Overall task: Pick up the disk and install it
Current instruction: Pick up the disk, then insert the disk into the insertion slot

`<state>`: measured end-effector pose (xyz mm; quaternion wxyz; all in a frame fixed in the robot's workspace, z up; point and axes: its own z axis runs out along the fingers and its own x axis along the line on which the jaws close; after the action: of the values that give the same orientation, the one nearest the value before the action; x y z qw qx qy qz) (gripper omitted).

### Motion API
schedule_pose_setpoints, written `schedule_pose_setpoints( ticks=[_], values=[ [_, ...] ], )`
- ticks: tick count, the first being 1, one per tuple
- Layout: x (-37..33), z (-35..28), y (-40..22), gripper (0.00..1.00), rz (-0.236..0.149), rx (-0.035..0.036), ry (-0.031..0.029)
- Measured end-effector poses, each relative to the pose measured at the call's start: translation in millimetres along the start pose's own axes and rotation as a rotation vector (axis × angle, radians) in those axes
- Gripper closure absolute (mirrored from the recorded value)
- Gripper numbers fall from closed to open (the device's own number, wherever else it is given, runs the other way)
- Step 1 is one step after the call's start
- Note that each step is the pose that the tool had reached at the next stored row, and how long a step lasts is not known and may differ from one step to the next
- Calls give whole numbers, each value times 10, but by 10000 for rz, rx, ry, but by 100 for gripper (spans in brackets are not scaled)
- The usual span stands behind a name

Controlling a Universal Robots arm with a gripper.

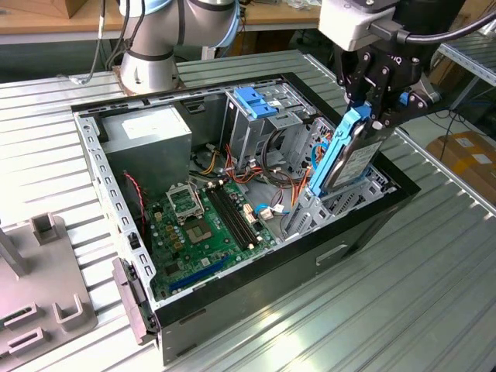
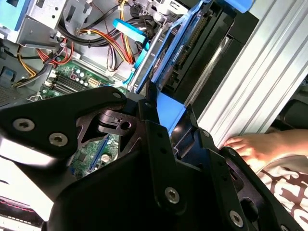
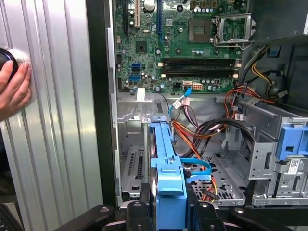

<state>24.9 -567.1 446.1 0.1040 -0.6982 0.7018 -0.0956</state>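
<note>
The disk [image 1: 353, 159], a black drive edged by a blue bracket, stands steeply tilted at the exterior view's right side of the open computer case [image 1: 256, 283]. Its lower end reaches into the metal drive bay [image 1: 325, 205] near the case's front wall. My gripper [image 1: 373, 115] is shut on the disk's upper end. In the first wrist view the disk's blue bracket [image 3: 166, 159] runs from between my gripper [image 3: 171, 214] down into the bay. The second wrist view has the disk [image 2: 192, 48] beyond the black fingers [image 2: 159, 139].
Inside the case lie a green motherboard [image 1: 205, 221], a grey power-supply box [image 1: 147, 132], a drive cage with a blue handle [image 1: 252, 101] and loose cables [image 3: 207, 130]. A person's hand [image 3: 12, 89] rests on the ribbed table beside the case. Grey fixtures [image 1: 39, 287] sit at the exterior view's left.
</note>
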Motion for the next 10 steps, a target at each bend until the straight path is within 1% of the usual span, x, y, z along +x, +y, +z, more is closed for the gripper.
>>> schedule_pose_setpoints(
  ticks=[1, 2, 3, 5, 6, 7, 10],
  values=[
    [6, 53, 17, 63, 0, -1, 3],
    [24, 218, 64, 63, 0, 0, 2],
    [40, 352, 103, 63, -1, -3, 5],
    [41, 353, 104, 63, 0, -3, 5],
    [41, 353, 104, 62, 0, -3, 5],
    [42, 352, 104, 55, -1, -3, 6],
    [42, 354, 99, 55, -1, -7, 3]
  ],
)
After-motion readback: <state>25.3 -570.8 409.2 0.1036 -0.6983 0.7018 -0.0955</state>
